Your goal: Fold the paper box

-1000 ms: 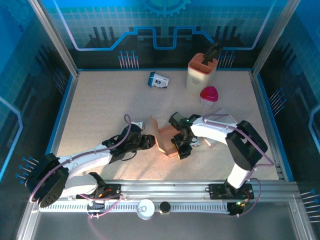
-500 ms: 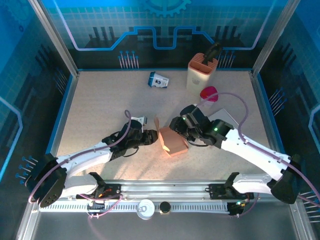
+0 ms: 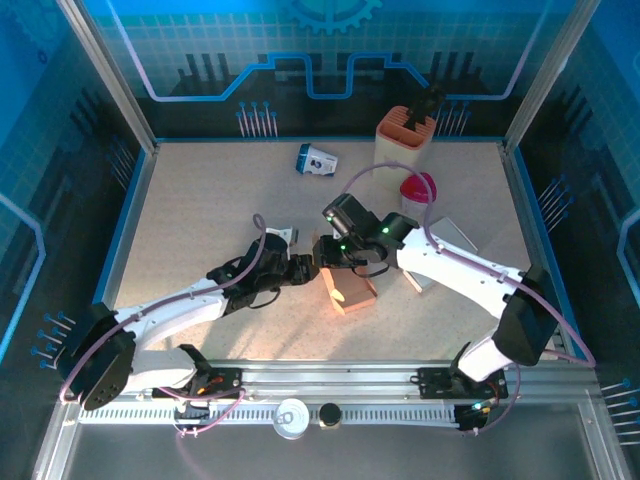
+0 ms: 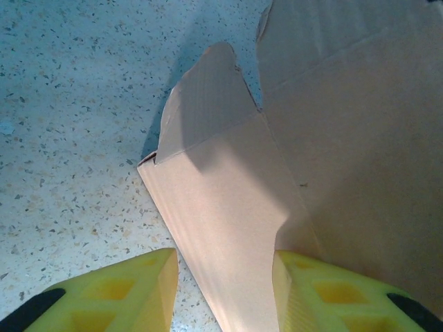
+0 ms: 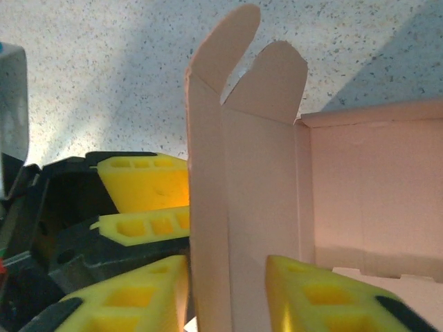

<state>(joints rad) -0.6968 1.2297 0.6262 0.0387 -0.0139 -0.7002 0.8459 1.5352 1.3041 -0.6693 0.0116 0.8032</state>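
Left gripper [image 3: 308, 269], in from the near left, has its fingers [image 4: 111, 294] open astride a wall of the paper box [image 3: 350, 291] at mid-table. Just beyond, the right gripper [image 3: 320, 250] straddles the box's upright flap [image 5: 239, 173]; whether it presses the flap, I cannot tell

Top view: surround dim, blue cast. Warm pool of light on counter [image 3: 200, 220] just below both jaws; paper box [image 3: 350, 292] between them glows orange. Soft arm shadows fall toward near edge. Centre sharp; frame rails bow slightly at pic edges.

L wrist: cool blue tint on counter. Card between jaws is bright, w/ shaded band by right-hand jaw. Jaws soft-focus.

R wrist: diagonal shadow wedges on counter above jaws. Card crisp, jaws blurred.
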